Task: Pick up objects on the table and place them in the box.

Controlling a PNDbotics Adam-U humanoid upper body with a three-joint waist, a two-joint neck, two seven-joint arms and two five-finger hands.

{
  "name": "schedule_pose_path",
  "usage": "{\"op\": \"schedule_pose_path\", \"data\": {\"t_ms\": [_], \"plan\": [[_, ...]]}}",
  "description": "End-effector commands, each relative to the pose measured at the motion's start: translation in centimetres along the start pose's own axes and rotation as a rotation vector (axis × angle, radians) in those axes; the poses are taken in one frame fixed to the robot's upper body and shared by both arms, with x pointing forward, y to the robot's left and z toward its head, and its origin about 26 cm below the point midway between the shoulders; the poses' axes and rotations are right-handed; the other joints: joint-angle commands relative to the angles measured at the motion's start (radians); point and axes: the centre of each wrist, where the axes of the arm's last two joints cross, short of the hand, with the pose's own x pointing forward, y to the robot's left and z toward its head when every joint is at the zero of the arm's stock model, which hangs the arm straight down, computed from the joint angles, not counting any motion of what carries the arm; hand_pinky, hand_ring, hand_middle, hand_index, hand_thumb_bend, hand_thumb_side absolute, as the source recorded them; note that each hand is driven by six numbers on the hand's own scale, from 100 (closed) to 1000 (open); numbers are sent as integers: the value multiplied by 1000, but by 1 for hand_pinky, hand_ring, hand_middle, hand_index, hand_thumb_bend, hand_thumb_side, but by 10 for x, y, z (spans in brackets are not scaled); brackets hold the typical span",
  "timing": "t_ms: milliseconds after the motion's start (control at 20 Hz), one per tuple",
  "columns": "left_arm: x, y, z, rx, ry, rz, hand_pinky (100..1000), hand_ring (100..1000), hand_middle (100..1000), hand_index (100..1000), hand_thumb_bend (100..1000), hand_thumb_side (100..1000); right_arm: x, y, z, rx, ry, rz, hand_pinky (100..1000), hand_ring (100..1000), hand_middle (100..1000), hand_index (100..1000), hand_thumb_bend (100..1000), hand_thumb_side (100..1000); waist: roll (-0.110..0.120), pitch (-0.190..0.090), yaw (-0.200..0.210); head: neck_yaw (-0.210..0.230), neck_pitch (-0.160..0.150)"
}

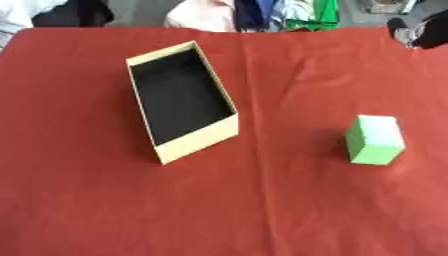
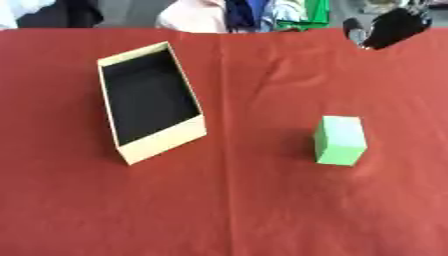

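A: What lay on the table (image 1: pixel 105 210)?

B: A red cloth (image 1: pixel 289 65) covered it, smooth but for a long crease running down the middle and some wrinkles right of the box (image 1: pixel 182 100). The box was an open rectangular tray of pale cream card with a matt black inside, set askew.

A: And the thing to be picked up?

B: 1 green block (image 1: pixel 375 139), a small cuboid with flat faces, its top paler than its sides. It stood on the cloth well apart from the box, to the right of the box's near corner. Nothing touched it.

A: The hands?

B: Only the right hand (image 2: pixel 392 26) showed, a black shape far beyond the block, right of the box's far end. I could not tell how its fingers stood.

A: Did the 2 views differ?

B: The right eye view showed more of that hand; the left eye view cut it at the picture's edge.
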Motion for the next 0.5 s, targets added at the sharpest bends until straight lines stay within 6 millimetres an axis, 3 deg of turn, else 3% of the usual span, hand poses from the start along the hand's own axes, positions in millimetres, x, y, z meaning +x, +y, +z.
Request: {"op": "schedule_pose_path", "data": {"t_ms": [50,500], "plan": [[7,3,-7,-19,-35,-14,564,619,592,716,100,365,-13,-10,10,55,2,-11,807,820,917,1000,100,463,-15,-36,-2,5,-6],[7,2,-7,-20,-35,-11,563,619,593,716,100,366,-20,2,19,142,-42,-8,798,802,940,1000,100,643,-15,-33,-3,5,-14]]}}
